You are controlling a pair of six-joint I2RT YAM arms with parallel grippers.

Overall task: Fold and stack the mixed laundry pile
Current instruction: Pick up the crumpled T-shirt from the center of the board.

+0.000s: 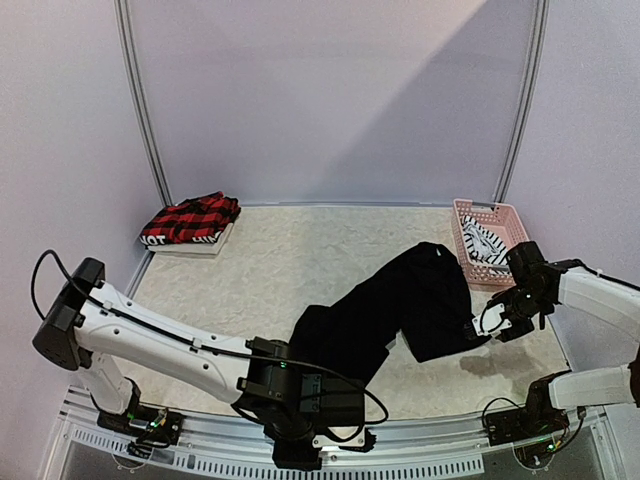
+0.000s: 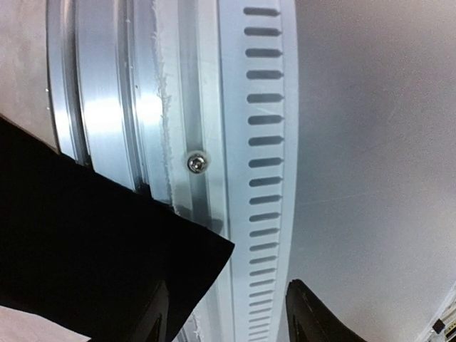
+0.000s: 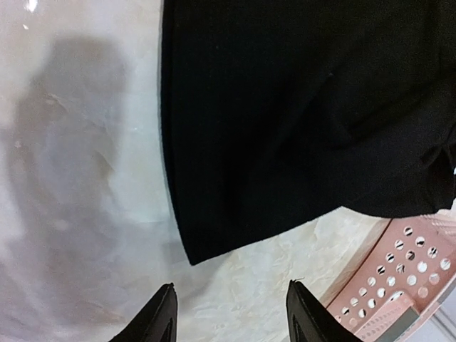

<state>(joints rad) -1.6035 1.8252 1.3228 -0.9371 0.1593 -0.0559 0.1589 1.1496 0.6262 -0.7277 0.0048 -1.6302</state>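
The large black T-shirt [image 1: 400, 300] lies spread diagonally across the table mat. Its lower left end reaches the front edge, where my left gripper [image 1: 335, 430] sits. In the left wrist view the gripper [image 2: 231, 320] is open, and a shirt corner [image 2: 107, 249] hangs over the metal rail beside the left finger [image 2: 153, 320]. My right gripper [image 1: 495, 325] is open just off the shirt's right corner. In the right wrist view it [image 3: 231, 317] hovers empty over bare mat, short of the shirt's edge [image 3: 285, 128]. The striped tank top [image 1: 485, 245] lies in the basket. The red-and-black plaid piece [image 1: 190, 218] lies back left.
The pink perforated basket [image 1: 505, 215] stands at the back right, close to my right gripper, and shows in the right wrist view [image 3: 399, 285]. The plaid piece rests on a folded garment with white lettering [image 1: 180, 243]. A slotted metal rail [image 2: 263, 178] runs along the front edge.
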